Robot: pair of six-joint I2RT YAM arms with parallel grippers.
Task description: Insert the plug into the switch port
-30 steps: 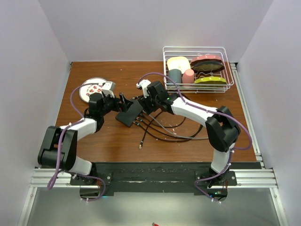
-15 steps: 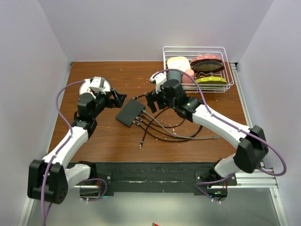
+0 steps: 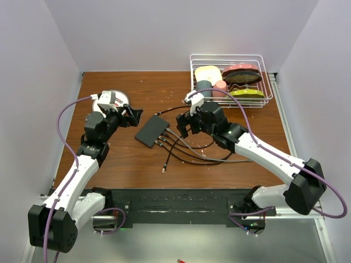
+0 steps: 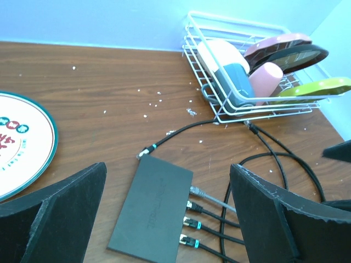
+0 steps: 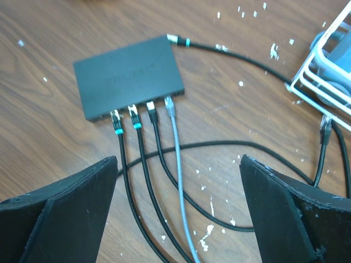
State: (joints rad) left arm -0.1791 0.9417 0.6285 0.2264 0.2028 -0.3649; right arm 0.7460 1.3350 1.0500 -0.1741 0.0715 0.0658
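Switch: matt black plastic, smooth. Tabletop: brown wood grain, flecked white. Rack: white coated wire. Cables: smooth black sheath, one grey. Plate: glossy.

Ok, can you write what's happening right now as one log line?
left fingers: open, empty | right fingers: open, empty | switch: flat on table | four plugs: in its port row

The switch is matte black, one cable grey.
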